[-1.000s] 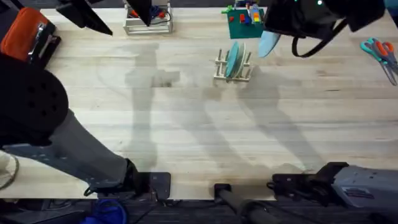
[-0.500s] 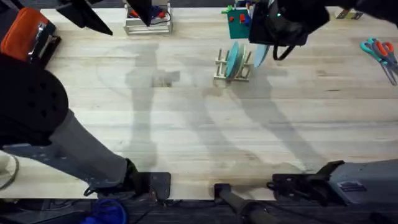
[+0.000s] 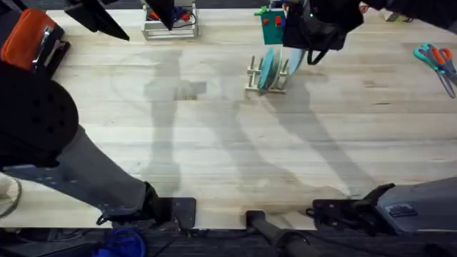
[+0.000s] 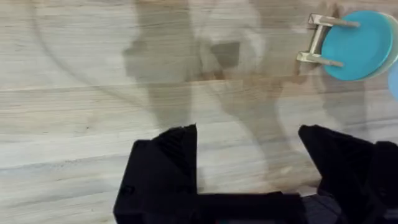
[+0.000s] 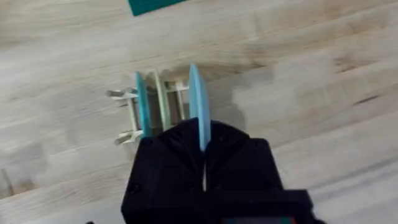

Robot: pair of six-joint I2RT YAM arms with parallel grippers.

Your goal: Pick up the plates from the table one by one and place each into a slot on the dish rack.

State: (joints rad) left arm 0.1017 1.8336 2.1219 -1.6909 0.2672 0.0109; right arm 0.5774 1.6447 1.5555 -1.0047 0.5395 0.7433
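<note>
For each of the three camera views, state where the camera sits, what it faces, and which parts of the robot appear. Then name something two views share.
Overhead: above the arm bases, looking down and forward over the table; both arms show, the right gripper holding a pale blue plate by the dish rack.
Left wrist: looks down at the tabletop past the left gripper, its fingers apart.
Right wrist: looks down its closed fingers at the held plate.
Shared: the rack with its teal plate appears in all three.

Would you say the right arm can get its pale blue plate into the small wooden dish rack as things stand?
Probably yes: the right tool, shut on the pale blue plate, holds it edge-on beside the teal plate in the dish rack.
</note>
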